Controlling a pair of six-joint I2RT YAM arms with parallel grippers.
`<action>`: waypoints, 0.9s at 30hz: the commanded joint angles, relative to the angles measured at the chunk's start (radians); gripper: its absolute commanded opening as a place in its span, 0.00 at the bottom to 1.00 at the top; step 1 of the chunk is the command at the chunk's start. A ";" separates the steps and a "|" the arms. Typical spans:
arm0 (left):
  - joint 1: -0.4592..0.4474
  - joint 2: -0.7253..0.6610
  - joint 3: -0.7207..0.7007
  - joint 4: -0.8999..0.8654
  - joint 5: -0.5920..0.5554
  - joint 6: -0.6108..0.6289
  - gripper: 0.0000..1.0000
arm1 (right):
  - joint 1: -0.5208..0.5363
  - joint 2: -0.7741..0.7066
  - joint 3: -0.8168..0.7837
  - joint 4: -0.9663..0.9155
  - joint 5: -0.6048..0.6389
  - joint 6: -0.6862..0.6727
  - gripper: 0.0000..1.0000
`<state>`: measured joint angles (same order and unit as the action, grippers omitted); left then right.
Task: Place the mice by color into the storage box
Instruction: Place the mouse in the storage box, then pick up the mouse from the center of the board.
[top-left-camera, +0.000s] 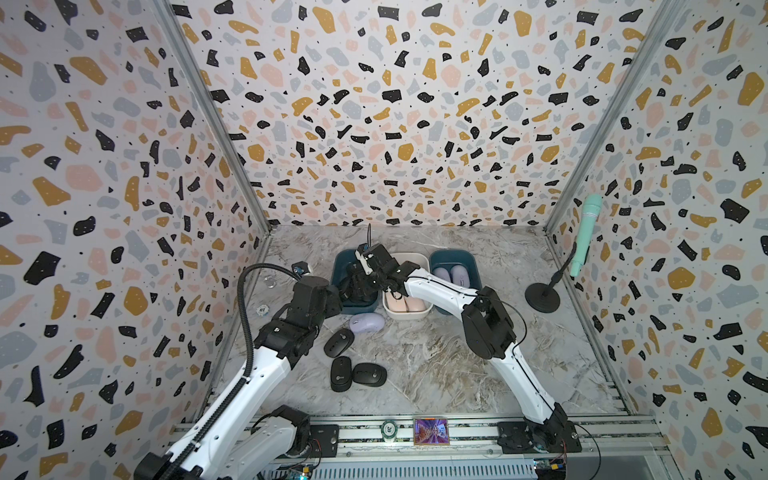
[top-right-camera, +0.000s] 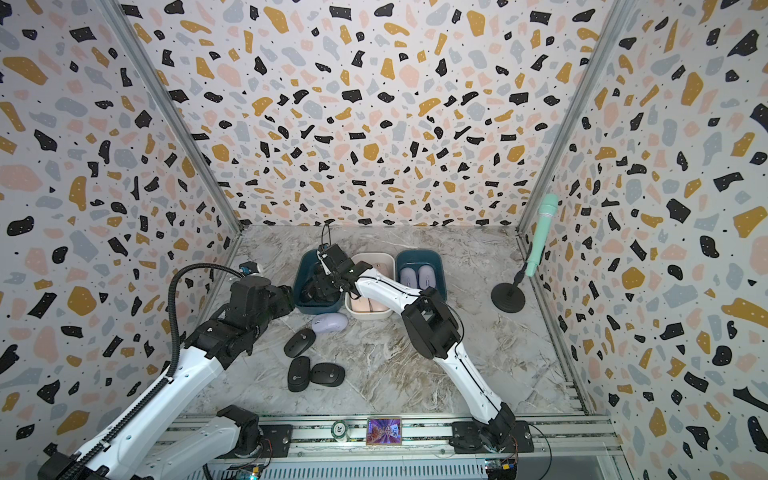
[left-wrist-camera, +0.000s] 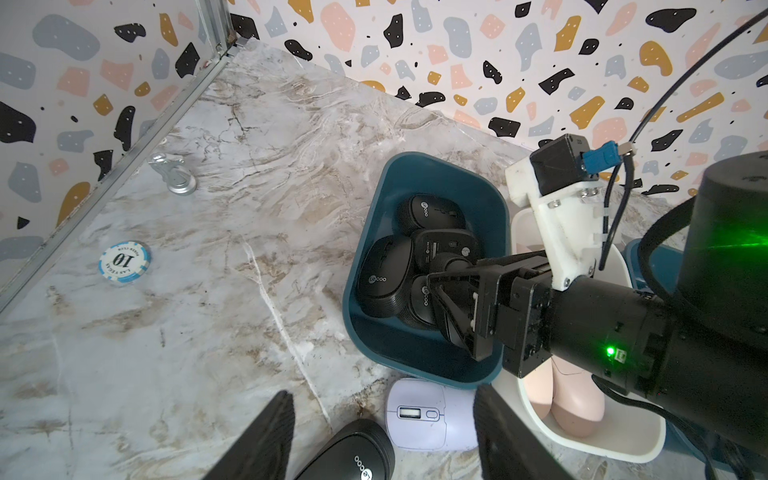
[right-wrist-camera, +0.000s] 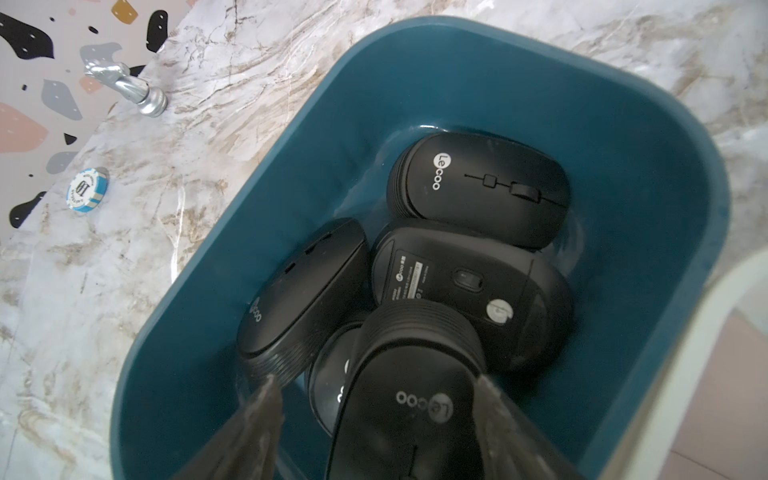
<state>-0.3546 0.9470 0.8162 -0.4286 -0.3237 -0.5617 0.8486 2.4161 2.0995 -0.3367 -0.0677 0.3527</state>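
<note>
Five matte black oval mice (right-wrist-camera: 482, 187) in the dark teal plastic bin (right-wrist-camera: 498, 75)

Three bins stand in a row at the far part of the grey marble table (top-left-camera: 436, 374). The dark teal one is on the left arm's side. A cream plastic bin (top-left-camera: 409, 313) with pale pink mice (top-left-camera: 407, 304) is in the middle. A second teal bin (top-left-camera: 453, 255) with two lavender mice (top-left-camera: 451, 274) is on the right arm's side.

The right gripper (right-wrist-camera: 376, 378) reaches down into the dark teal bin. Its jaws are parted around the topmost black mouse (right-wrist-camera: 411, 395), which lies on the others. One finger (right-wrist-camera: 266, 407) stands clearly apart from it, so the mouse is not yet gripped.

The left gripper (left-wrist-camera: 384, 395) hovers well above the table with its fingers spread, holding nothing. Just in front of the bins lies one lavender oval mouse (top-left-camera: 367, 323). Near it three black mice (top-left-camera: 341, 373) lie on the marble, two of them side by side.
</note>
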 joint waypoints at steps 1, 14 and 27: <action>0.005 -0.015 -0.006 -0.008 -0.002 0.000 0.68 | -0.003 -0.102 0.014 0.012 -0.007 -0.011 0.74; 0.003 -0.006 -0.005 -0.036 0.021 -0.013 0.68 | 0.004 -0.362 -0.248 0.133 -0.019 -0.016 0.74; 0.005 0.008 -0.031 -0.116 0.015 0.045 0.67 | 0.149 -0.838 -0.941 0.254 0.003 -0.189 0.74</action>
<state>-0.3546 0.9493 0.8001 -0.5175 -0.3077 -0.5541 0.9356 1.6646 1.2324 -0.1135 -0.0795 0.2462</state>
